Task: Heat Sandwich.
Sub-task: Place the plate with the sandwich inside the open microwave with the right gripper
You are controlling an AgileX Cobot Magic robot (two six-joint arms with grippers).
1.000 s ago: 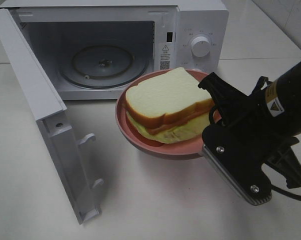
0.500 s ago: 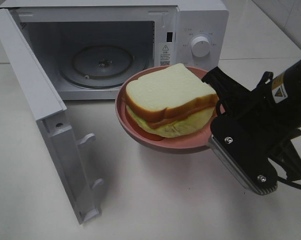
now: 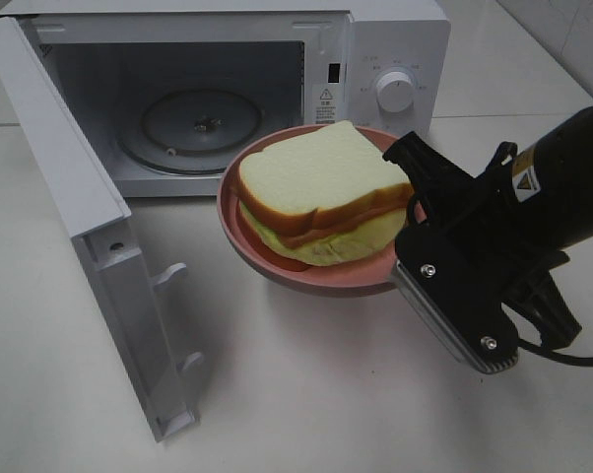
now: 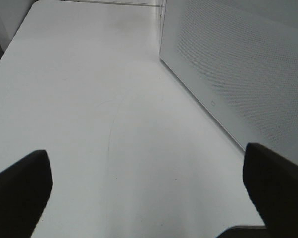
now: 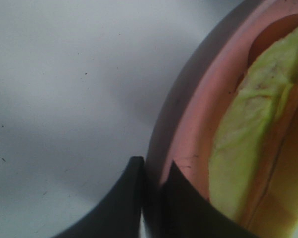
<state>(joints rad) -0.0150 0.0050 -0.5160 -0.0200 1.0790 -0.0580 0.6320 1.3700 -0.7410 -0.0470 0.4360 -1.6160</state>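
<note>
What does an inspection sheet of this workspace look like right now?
Surface: white table, faint scuff marks.
Job's things: sandwich on a pink plate, held up in front of the microwave; door open, glass turntable empty.
Clutter: nothing seen.
Claws: right claw shut on the plate's rim; left claw open, holding nothing.
Cables: one black cable by the right claw.
Surroundings: tiled wall at the back.

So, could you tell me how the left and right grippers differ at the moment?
The left gripper is open and empty; the right gripper is shut on the rim of the pink plate. The left gripper hangs over the table; the right gripper holds that plate with the sandwich before the open microwave. Both have black fingers.
</note>
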